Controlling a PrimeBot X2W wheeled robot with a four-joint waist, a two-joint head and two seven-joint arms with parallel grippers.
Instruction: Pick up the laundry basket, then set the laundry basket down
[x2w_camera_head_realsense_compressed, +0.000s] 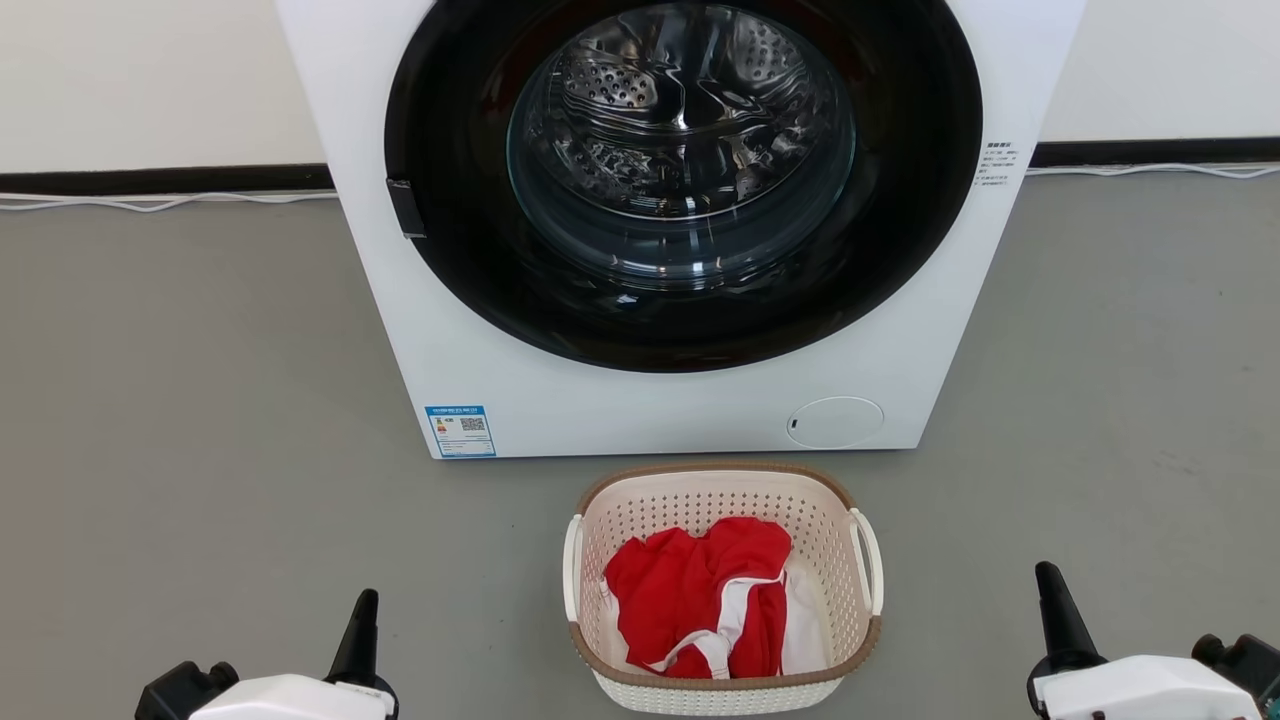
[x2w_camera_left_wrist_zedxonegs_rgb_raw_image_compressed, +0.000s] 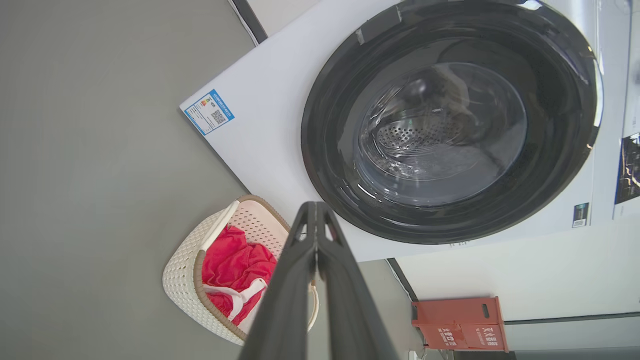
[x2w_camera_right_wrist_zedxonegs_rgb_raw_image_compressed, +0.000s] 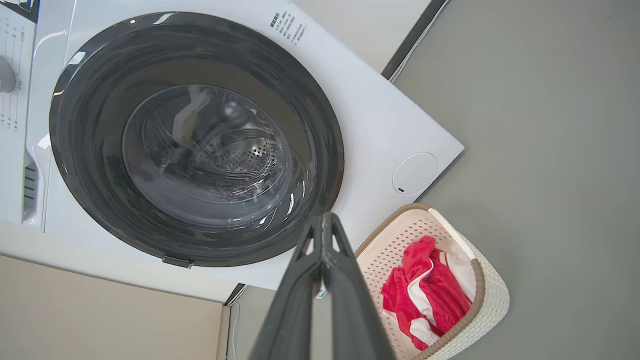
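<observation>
1. Cream-white plastic with small holes and a brown woven-look rim: the laundry basket (x2w_camera_head_realsense_compressed: 715, 500) stands on the grey floor (x2w_camera_head_realsense_compressed: 180, 400) just in front of the washing machine (x2w_camera_head_realsense_compressed: 600, 400), near its front panel but not touching it.
2. A crumpled red and white garment (x2w_camera_head_realsense_compressed: 700, 590) lies inside the basket, and white loop handles (x2w_camera_head_realsense_compressed: 571, 565) stick out at its two sides.
3. The washing machine's round dark door (x2w_camera_head_realsense_compressed: 450, 150) shows a steel drum (x2w_camera_head_realsense_compressed: 680, 120) through its glass.
4. A blue label (x2w_camera_head_realsense_compressed: 460, 431) sits low on the washing machine's front at the left, and a round white cap (x2w_camera_head_realsense_compressed: 835, 422) low at the right.
5. The left gripper (x2w_camera_head_realsense_compressed: 366, 600) is farther from the washing machine than the basket's back rim and well to the basket's left. Its fingers are pressed together on nothing.
6. The right gripper (x2w_camera_head_realsense_compressed: 1048, 575) is as far out from the washing machine, well to the basket's right. It too is clenched and empty.
</observation>
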